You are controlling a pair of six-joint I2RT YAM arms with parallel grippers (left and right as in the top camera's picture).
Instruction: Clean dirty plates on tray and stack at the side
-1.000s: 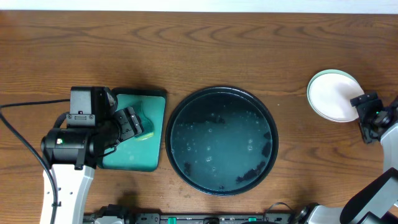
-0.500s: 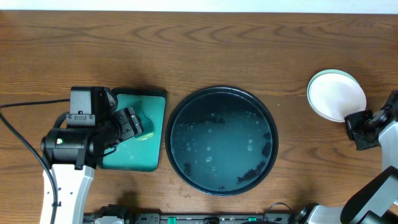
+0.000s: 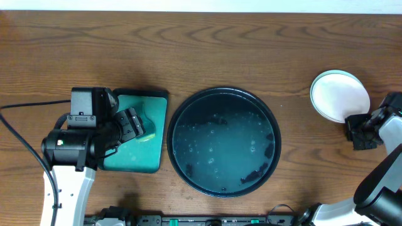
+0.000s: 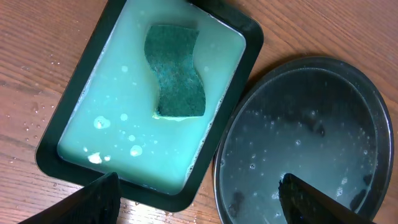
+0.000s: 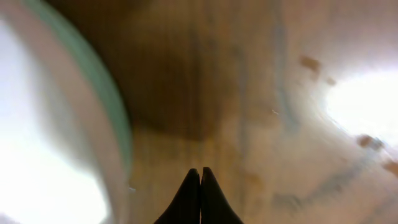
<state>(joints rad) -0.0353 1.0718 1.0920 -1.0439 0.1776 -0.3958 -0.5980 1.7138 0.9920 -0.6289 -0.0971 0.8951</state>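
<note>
1. Overhead view: the plates (image 3: pixel 340 95) sat stacked near the right edge of the desk (image 3: pixel 201 44). A white one lay on top, with a mint green rim showing beneath it. How many made up the stack could not be told.
2. The round black tray (image 3: pixel 223 90) lay mid-desk toward the front edge, well apart from the plates. It held cloudy soapy water (image 3: pixel 213 141) with dark specks.
3. The right end effector (image 3: pixel 361 129) hung just beside the stack, on the side nearer the front edge. The right wrist view showed its fingertips pressed together and pinching nothing, over bare wood, with a blurred plate rim at the left.
4. The left end effector (image 4: pixel 199 205) hovered over the teal tray (image 3: pixel 151 103), which sat just left of the black tray. Its fingers were spread wide and held nothing.
5. In the left wrist view, a dark green sponge (image 4: pixel 175 70) lay in milky liquid inside the teal tray.
</note>
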